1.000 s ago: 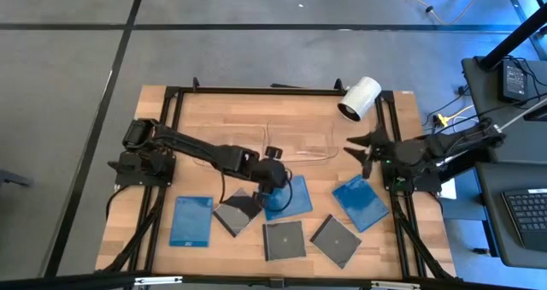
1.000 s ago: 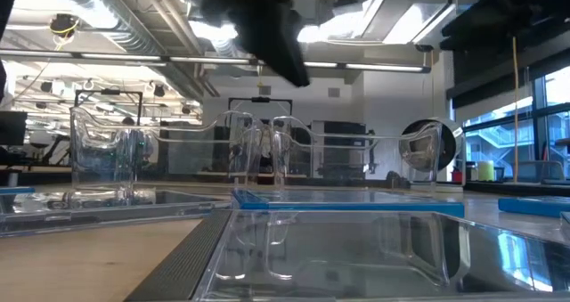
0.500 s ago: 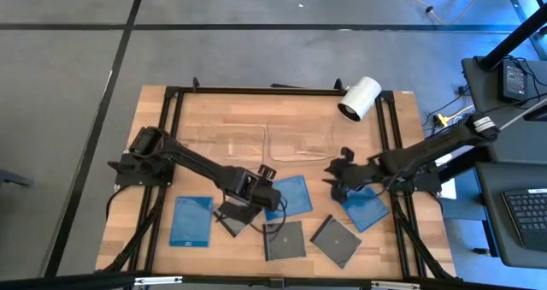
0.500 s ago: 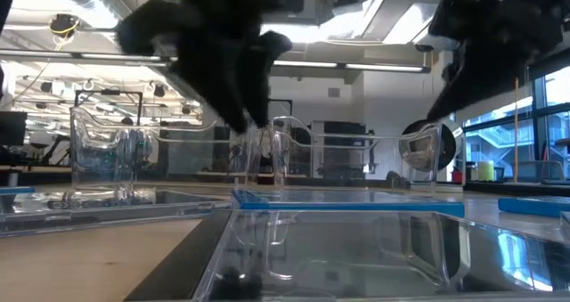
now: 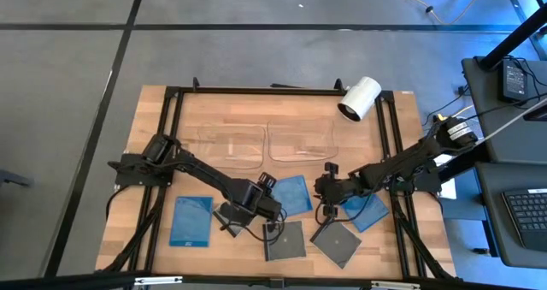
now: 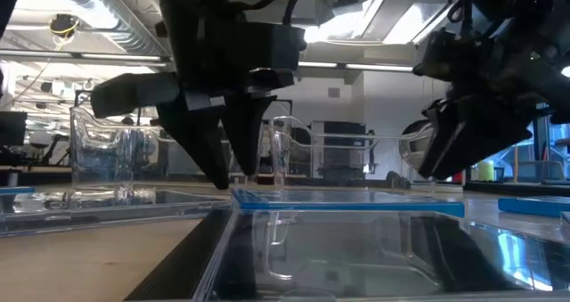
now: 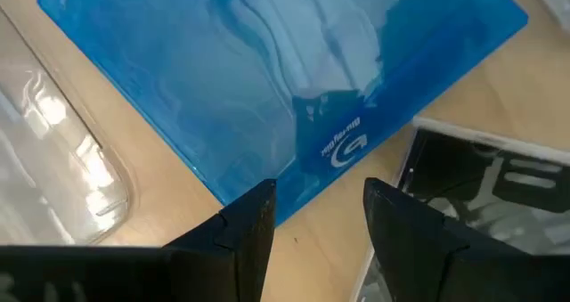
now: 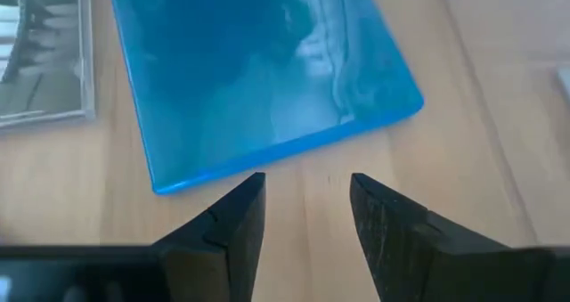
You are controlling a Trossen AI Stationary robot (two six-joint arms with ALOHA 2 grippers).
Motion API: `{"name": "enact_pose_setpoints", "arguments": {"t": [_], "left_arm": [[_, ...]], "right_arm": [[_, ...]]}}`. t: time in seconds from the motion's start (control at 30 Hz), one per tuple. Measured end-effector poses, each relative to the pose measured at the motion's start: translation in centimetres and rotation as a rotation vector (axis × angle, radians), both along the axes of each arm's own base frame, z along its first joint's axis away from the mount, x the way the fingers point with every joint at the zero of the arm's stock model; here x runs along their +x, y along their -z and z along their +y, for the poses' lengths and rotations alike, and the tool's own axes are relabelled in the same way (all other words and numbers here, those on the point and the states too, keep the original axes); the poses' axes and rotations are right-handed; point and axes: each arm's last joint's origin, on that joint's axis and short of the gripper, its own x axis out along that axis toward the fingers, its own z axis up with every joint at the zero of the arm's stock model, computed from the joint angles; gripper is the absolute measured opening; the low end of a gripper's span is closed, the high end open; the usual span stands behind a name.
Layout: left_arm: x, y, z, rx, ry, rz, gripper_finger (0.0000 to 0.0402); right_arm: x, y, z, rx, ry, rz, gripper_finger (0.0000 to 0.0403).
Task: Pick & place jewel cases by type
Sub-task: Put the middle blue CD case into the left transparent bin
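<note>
Three blue jewel cases lie flat on the wooden table: one at the left point(image 5: 191, 220), one in the middle point(image 5: 292, 194) and one at the right point(image 5: 369, 210), partly under the right arm. Of the dark cases, one point(image 5: 229, 216) is partly hidden by the left arm; two more point(image 5: 284, 239) point(image 5: 338, 241) sit near the front edge. My left gripper point(image 5: 266, 213) point(image 7: 316, 215) is open, low by the middle blue case's far-left corner. My right gripper point(image 5: 325, 198) point(image 8: 307, 204) is open over bare wood beside that case's right edge point(image 8: 267, 159).
Two clear shallow trays point(image 5: 231, 145) point(image 5: 299, 142) stand side by side toward the far edge. A white cylinder point(image 5: 359, 97) sits at the far right corner. Black frame rails point(image 5: 162, 145) point(image 5: 391, 136) run along both sides. The cases crowd the near half.
Both grippers have come down toward the table. The left one moved toward the near edge, from over the middle blue case to its far-left corner. The right one swung from the far right toward the left and near, stopping beside that case. No case has moved.
</note>
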Motion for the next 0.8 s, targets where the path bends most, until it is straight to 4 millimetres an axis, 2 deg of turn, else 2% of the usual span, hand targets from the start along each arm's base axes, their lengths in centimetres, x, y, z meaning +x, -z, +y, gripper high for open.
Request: {"name": "enact_pose_setpoints", "arguments": {"t": [0.2,0.43,0.8], "left_arm": [[0.3,0.5,0.5,0.057,-0.01,-0.008,0.0169],[0.5,0.8,0.9,0.091,0.062,0.028,0.0168],[0.9,3.6,0.6,0.121,0.131,0.103,0.0168]], "right_arm": [[0.2,0.9,0.2,0.011,-0.025,0.034,0.017],[0.4,2.2,0.3,-0.029,-0.056,0.081,0.017],[1.0,2.1,0.5,-0.008,-0.067,0.022,0.017]]}}
